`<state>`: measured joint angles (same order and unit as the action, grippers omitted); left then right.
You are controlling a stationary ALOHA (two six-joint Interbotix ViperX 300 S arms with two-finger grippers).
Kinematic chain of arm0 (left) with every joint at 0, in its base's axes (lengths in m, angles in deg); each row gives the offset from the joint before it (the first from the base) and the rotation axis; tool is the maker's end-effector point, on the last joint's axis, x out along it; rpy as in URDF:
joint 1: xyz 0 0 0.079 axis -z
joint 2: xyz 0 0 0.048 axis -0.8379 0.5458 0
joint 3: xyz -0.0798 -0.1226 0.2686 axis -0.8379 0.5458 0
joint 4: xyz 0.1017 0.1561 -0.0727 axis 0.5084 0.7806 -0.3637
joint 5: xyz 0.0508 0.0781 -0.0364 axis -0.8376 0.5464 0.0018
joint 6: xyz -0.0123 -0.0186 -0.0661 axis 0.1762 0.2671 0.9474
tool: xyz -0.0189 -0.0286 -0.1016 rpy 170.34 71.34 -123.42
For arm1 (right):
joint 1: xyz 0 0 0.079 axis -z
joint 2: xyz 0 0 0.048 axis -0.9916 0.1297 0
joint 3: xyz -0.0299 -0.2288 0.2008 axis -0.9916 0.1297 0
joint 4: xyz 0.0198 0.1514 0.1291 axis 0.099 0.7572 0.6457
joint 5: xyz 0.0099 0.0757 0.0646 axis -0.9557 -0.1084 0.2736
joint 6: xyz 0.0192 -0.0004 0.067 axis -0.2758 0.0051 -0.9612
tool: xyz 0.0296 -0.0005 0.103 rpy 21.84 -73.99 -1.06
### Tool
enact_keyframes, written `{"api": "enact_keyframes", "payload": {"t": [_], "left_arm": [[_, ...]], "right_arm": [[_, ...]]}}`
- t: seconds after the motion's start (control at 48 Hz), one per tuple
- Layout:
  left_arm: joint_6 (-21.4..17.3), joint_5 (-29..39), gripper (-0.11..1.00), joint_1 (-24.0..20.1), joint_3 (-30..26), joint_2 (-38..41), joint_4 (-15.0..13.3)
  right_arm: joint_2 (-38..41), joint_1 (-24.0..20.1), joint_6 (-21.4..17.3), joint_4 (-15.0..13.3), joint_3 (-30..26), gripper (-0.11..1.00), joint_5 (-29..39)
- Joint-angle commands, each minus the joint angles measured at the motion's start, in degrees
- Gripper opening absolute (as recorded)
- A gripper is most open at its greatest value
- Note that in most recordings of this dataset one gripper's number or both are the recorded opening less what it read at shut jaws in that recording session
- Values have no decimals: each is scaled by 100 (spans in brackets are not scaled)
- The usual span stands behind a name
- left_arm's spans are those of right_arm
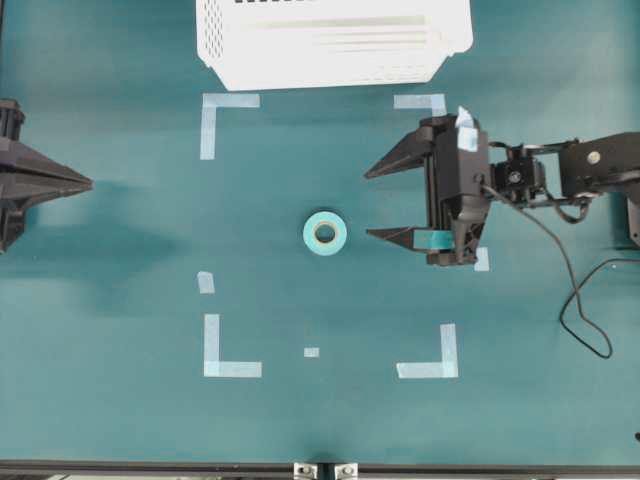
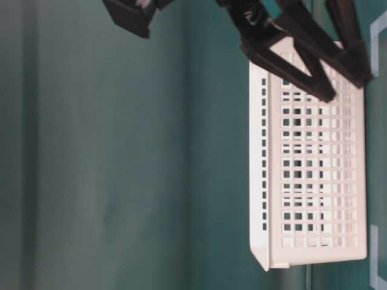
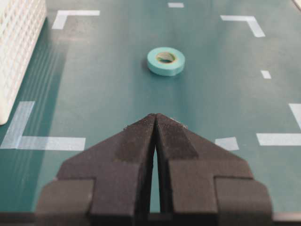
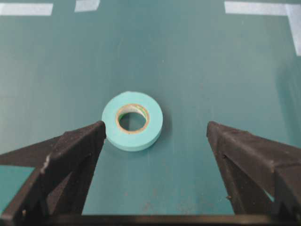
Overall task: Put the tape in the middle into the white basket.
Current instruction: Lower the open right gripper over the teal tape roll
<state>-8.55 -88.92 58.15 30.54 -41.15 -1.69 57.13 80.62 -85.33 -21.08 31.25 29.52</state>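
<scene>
The tape [image 1: 325, 234] is a small light-teal roll with a cream core, lying flat at the table's middle; it also shows as the tape [image 3: 166, 61] and the tape [image 4: 132, 120]. My right gripper [image 1: 368, 205] is open, its fingers pointing left, just right of the roll and apart from it. In the right wrist view the right gripper [image 4: 155, 127] has the roll ahead of its left fingertip. My left gripper [image 1: 88, 183] rests shut at the far left, empty; it appears as the left gripper [image 3: 155, 116]. The white basket [image 1: 330, 40] stands at the back edge.
Pale-blue tape corner marks [image 1: 212, 120] frame the middle area, with small strips [image 1: 205, 282] nearby. A black cable [image 1: 575, 300] loops on the table at the right. The basket's slotted side wall [image 2: 314, 163] shows right of centre in the table-level view.
</scene>
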Motion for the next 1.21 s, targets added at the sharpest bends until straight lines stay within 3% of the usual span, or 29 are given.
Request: {"api": "enact_keyframes", "payload": {"t": [0.0,0.229,0.541,1.186], "left_arm": [[0,-53,-11,18,-62,70,9],[0,-62,-11,18,-62,79,9],[0,-62,-11,18,-53,70,9],[0,-70,-11,18,-53,70,9]], "right_arm": [[35,-9,-9,-9,-167,100,-53],[316,-18,-18,0,-352,100,-44],[686,-53,-334,-26,-536,100,-26],[1134,-167,-360,-26,-835,100,-44]]}}
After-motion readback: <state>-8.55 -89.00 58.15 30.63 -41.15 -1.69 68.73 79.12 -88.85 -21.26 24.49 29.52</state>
